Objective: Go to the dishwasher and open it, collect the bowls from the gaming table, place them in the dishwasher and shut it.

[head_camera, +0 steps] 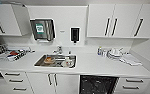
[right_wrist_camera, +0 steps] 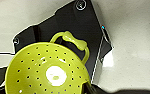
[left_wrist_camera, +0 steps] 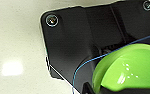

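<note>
Under the white counter (head_camera: 96, 65), right of the sink, the dishwasher (head_camera: 98, 85) shows as a dark open cavity with racks inside; its door is below the picture's edge. In the left wrist view a bright green bowl (left_wrist_camera: 131, 70) hangs over pale floor, and my left gripper (left_wrist_camera: 101, 89) is shut on its rim. In the right wrist view a yellow-green perforated bowl (right_wrist_camera: 46, 72) with a loop handle sits in my right gripper (right_wrist_camera: 87, 88), which is shut on its edge.
A steel sink (head_camera: 55, 61) holds dishes. A dish rack (head_camera: 2, 52) stands at the counter's left, white dishes (head_camera: 114, 53) and a cloth at its right. White drawers (head_camera: 14, 80) and cabinet doors (head_camera: 52, 83) flank the dishwasher. Wall cabinets (head_camera: 116, 21) hang above.
</note>
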Robot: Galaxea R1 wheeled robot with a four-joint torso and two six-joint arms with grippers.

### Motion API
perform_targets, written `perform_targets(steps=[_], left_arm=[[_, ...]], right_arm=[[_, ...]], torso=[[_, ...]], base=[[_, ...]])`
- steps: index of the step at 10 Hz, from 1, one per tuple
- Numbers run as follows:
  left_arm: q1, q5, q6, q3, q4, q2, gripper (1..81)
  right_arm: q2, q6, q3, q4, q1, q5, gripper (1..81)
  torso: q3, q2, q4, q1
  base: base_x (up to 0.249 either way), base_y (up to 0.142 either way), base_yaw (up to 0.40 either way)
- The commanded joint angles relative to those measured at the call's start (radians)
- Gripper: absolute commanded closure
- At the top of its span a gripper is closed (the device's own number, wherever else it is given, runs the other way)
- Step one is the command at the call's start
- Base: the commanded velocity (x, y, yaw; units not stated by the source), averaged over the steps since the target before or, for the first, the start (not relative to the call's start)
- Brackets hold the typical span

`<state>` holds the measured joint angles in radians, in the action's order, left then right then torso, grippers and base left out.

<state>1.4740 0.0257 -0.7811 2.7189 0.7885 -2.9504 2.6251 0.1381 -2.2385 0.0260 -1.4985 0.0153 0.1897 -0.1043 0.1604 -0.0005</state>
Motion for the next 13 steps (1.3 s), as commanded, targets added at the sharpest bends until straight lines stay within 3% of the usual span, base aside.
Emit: perform_targets(steps=[1, 5, 13], left_arm=[[-0.042, 0.048, 0.006, 0.004, 0.0, 0.008, 81.1], [-0.042, 0.048, 0.005, 0.001, 0.0, 0.01, 81.1], [-0.041, 0.048, 0.006, 0.001, -0.003, 0.008, 81.1]], right_arm=[[-0.029, -0.003, 0.007, 0.0, 0.043, -0.058, 81.1], [-0.029, -0.003, 0.007, -0.001, 0.043, -0.058, 81.1], [-0.027, -0.003, 0.002, -0.001, 0.04, -0.058, 81.1]], torso=[[0.0, 0.0, 0.0, 0.001], [0.0, 0.0, 0.0, 0.001], [0.0, 0.0, 0.0, 0.001]], base=[[0.128, -0.111, 0.0], [0.117, -0.085, 0.0], [0.0, 0.0, 0.0]])
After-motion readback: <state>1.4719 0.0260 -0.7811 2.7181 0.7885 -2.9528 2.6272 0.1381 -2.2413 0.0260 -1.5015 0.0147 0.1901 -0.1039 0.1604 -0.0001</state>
